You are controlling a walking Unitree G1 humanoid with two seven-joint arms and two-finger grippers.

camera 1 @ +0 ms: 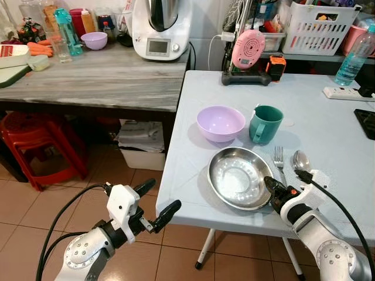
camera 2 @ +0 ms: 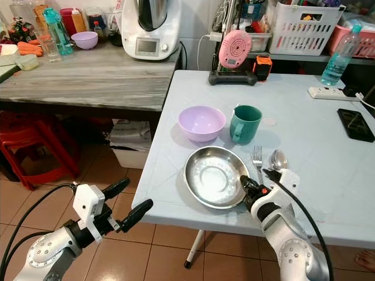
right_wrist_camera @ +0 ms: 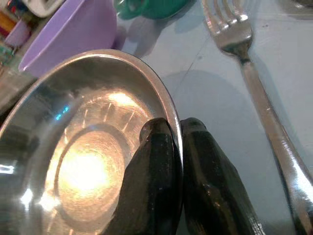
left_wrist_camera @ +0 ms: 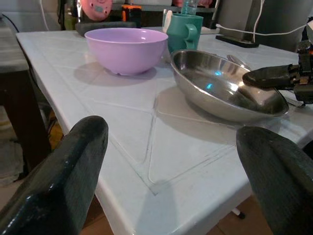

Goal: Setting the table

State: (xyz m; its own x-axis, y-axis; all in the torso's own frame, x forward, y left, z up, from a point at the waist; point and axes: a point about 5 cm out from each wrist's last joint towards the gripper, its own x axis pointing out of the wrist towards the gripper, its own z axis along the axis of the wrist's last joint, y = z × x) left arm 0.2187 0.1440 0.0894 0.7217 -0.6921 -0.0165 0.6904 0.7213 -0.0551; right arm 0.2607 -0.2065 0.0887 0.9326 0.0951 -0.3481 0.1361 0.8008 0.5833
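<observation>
- Left gripper (camera 1: 157,201) hangs nearest, below and off the bench's near-left corner, over the tiled floor; its fingers (left_wrist_camera: 63,171) are spread wide and hold nothing.
- Right gripper (camera 1: 270,184) sits at the near right rim of the steel plate (camera 1: 237,177); wrist view shows its fingers (right_wrist_camera: 156,161) pinched together with the plate's rim between them, one inside, one outside.
- Steel plate is held tilted near the front edge of the pale blue bench (camera 1: 328,134). Judged: either being placed or adjusted, not yet let go.
- Fork (camera 1: 279,161) and spoon (camera 1: 302,161) lie side by side just right of the plate.
- Purple bowl (camera 1: 220,123) and green mug (camera 1: 266,124) stand next to each other just behind the plate.
- Judged: one place setting looks nearly complete; what remains seems to be releasing the plate and perhaps tidying positions.
- Farther back: a pink gadget (camera 1: 248,49), a white basket (camera 1: 319,26), a water bottle (camera 1: 353,58), and a wooden counter (camera 1: 99,76) on the left.
</observation>
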